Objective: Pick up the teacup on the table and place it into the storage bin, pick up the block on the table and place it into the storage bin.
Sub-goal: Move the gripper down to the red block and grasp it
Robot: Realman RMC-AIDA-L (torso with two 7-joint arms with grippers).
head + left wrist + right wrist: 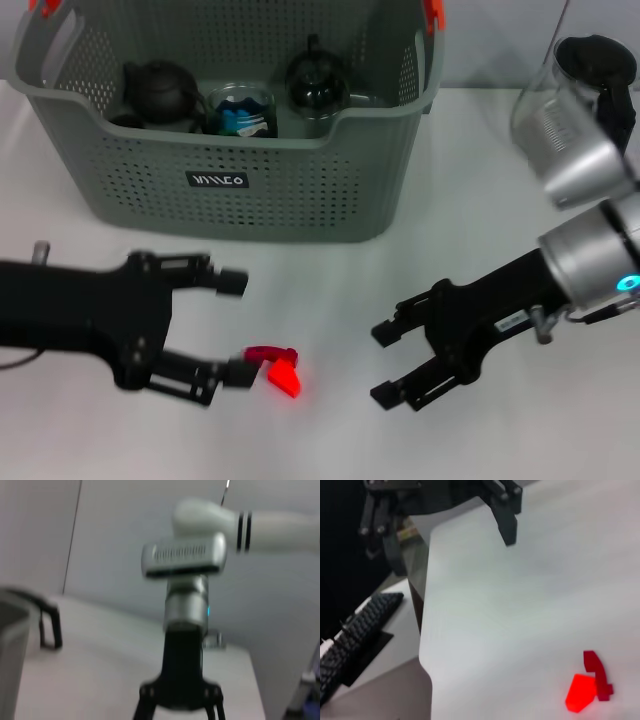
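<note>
My left gripper, wide open and empty, flanks the small, light, rigid red block, best pinched across its flat sides.

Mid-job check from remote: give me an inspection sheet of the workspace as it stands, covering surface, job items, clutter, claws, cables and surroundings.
Surface: white table, flat, no spills seen.
Job's things: storage bin at the far side; inside it a dark teapot, a glass cup with blue contents and a dark round vessel. Red block pieces lie on the table near the front.
Clutter: clear glass jug with black lid at the far right.
Claws: left claw open, lower finger beside the red block; right claw open, empty, to the block's right.
Cables: a thin black one at each arm.
Surroundings: a keyboard on a lower desk past the table edge.
</note>
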